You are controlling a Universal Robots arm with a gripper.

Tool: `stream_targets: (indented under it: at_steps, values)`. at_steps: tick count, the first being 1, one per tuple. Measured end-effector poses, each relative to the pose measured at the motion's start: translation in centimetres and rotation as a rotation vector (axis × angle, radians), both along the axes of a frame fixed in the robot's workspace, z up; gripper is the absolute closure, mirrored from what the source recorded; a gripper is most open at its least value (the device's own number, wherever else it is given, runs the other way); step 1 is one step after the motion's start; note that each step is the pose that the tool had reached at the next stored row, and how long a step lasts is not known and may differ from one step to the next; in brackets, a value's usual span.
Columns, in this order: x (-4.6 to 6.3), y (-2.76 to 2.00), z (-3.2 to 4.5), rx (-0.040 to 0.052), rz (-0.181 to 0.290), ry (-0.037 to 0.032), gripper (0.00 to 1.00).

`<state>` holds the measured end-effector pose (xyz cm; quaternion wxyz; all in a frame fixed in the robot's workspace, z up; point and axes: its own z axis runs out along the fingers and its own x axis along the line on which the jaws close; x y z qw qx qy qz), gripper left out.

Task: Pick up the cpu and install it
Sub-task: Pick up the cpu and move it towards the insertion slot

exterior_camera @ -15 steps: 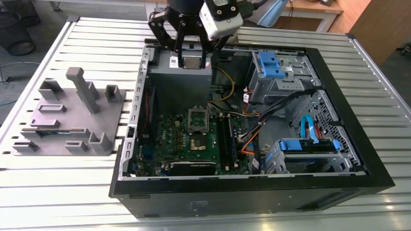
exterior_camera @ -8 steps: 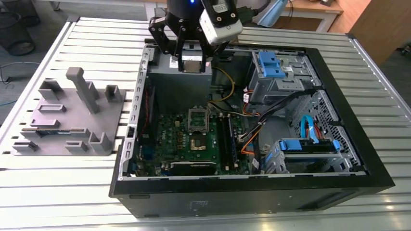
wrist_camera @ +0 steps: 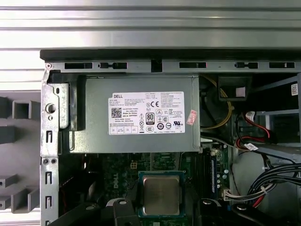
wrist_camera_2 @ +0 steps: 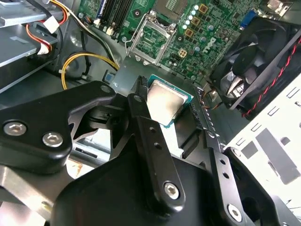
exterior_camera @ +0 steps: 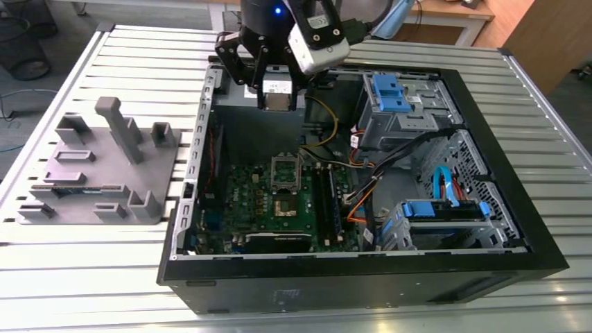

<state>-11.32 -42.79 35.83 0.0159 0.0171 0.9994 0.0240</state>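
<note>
**Carry stage, cpu in transit.** My jaws are clenched on the cpu, pinching it by two opposite edges, with its silver top turned up toward my wrist. It hangs in the air, touching nothing else. In the first wrist view the cpu sits over the edge of the grey power supply.

Just beyond the power supply run the yellow cables, and to one side is the black fan. Further on lies the green motherboard with its socket frame, well apart from the cpu. Nothing is seated there.

In the exterior view I hover above the far end of the computer case, with the socket frame nearer the case's middle. As I judge it, seating calls for the cpu held level and square over the socket, with its corners matched. The cables beside the memory slots and the case wall are the nearest things to foul my jaws. At the exterior view's left the grey tray rests on the bench.
</note>
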Motion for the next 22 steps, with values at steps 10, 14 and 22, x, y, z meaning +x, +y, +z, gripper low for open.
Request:
stream_targets:
  at_steps: [10, 14, 22]
  values:
    - [0.1, -0.18, -0.51, -0.0002, 0.0, 0.0001, 0.53]
    - [0.3, -0.21, -0.8, -0.0017, 0.0, 0.0009, 0.53]
    - [0.7, -0.48, -1.42, -0.0041, 0.0, 0.0021, 0.53]
